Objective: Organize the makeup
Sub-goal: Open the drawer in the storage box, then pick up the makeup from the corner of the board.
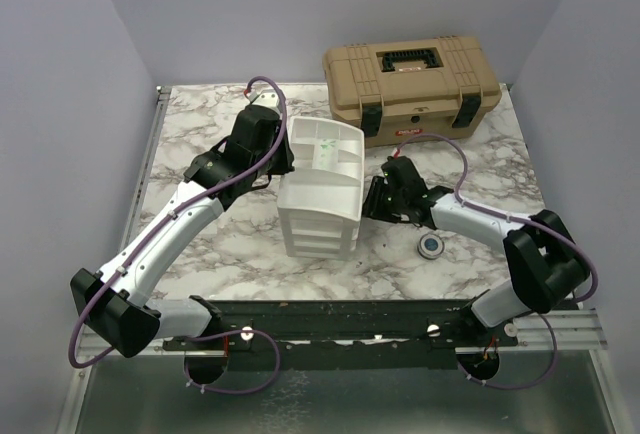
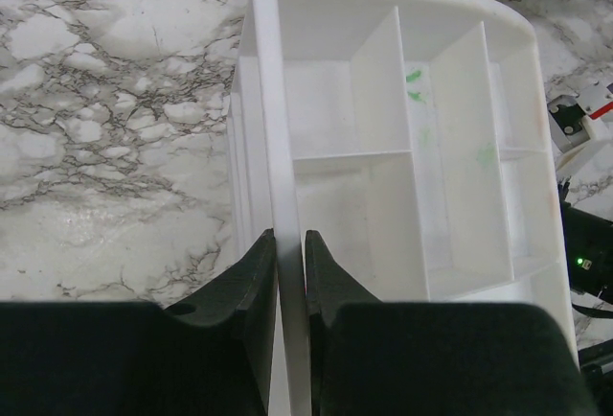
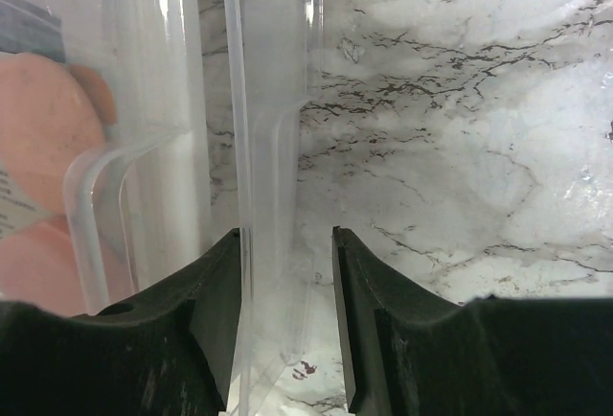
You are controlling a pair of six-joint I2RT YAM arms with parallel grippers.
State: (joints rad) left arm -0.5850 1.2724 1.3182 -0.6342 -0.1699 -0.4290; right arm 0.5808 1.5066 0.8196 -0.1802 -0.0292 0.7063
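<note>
My left gripper (image 2: pixel 289 243) is shut on the left rim of the white drawer unit's (image 1: pixel 320 199) top tray (image 2: pixel 421 148), whose compartments hold no makeup. My right gripper (image 1: pixel 378 200) is at the unit's right side. In the right wrist view its fingers (image 3: pixel 287 272) straddle a clear plastic wall (image 3: pixel 273 100). The left finger touches the wall and the right finger stands slightly off it. Pink round discs (image 3: pixel 43 138) show through the clear plastic on the left. A round blue-centred compact (image 1: pixel 432 245) lies on the table to the right of the unit. The pencil and the tube are out of view.
A tan toolbox (image 1: pixel 410 79) stands shut at the back right, just behind the drawer unit. The marble table (image 1: pixel 200 144) has raised rails at its left edge and purple walls around it. The right arm's cable (image 1: pixel 455 169) loops over the table.
</note>
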